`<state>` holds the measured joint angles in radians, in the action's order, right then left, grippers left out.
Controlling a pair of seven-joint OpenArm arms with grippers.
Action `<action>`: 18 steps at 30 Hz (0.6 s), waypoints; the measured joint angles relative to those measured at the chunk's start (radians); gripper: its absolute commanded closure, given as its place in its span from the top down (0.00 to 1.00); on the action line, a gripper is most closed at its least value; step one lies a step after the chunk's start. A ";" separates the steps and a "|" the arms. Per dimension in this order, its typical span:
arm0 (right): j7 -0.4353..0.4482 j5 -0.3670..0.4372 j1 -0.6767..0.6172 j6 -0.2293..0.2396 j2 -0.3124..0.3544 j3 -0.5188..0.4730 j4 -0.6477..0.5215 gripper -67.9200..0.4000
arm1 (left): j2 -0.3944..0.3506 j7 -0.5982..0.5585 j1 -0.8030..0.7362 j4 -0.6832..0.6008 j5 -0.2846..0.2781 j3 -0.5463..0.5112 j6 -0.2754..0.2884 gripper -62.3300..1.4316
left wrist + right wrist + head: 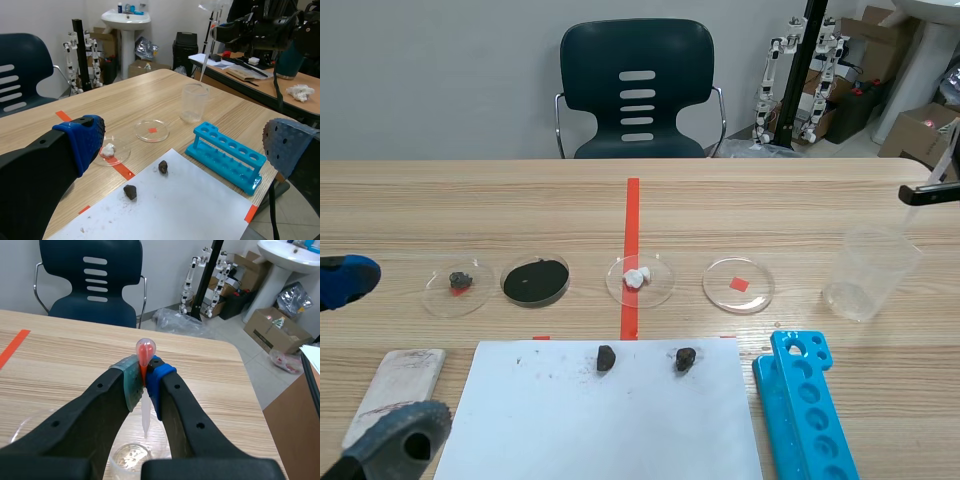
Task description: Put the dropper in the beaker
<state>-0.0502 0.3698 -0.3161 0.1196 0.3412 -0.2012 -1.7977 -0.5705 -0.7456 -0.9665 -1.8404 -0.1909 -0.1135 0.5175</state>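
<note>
Right gripper [145, 377] is clamped on the dropper [145, 410]. The fingers pinch it just under the red bulb, and the clear stem hangs straight down between them. It's sitting right over the beaker [872, 268]. From the right wrist cam the tip lines up with the beaker's open mouth, and from the left wrist cam it looks to be about at the rim. I honestly can't tell if it's dipped inside or just above. The beaker stands upright on the table [820, 200] on the right side, just beyond the blue tube rack [805, 400].

Left gripper [186, 146] is raised over the near left corner, well apart from the beaker. Its fingers are spread wide and holding nothing.

Other stuff on the table is a row of four petri dishes [738, 284] across the middle. One has a dark lump, one has black powder, one has a white lump and one is empty, with a red tape mark under it. Closer to me is a white paper sheet [610, 420] with two dark lumps [606, 357] on it.
</note>
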 measured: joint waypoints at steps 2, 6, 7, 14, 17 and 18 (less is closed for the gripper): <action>0.015 0.003 0.011 0.000 0.012 0.000 0.020 0.01 | 0.000 0.000 0.000 0.000 0.000 0.000 0.000 1.00; 0.025 0.002 0.035 0.005 0.016 0.000 0.053 0.01 | 0.000 0.000 0.000 0.000 0.000 0.000 0.000 1.00; 0.025 0.002 0.041 0.009 0.016 0.000 0.064 0.01 | 0.000 0.000 0.000 0.000 0.000 0.000 0.000 1.00; 0.049 0.039 0.077 0.060 0.016 0.000 0.159 0.01 | 0.000 0.000 0.000 0.000 0.000 0.000 0.000 1.00; 0.063 0.043 0.090 0.092 0.016 0.000 0.192 0.01 | 0.000 0.000 0.000 0.000 0.000 0.000 0.000 1.00; 0.071 0.043 0.093 0.099 0.016 0.000 0.201 0.01 | 0.000 0.000 0.000 0.000 0.000 0.000 0.000 1.00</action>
<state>0.0204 0.4133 -0.2234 0.2184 0.3573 -0.2008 -1.5970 -0.5705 -0.7452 -0.9665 -1.8404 -0.1909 -0.1135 0.5175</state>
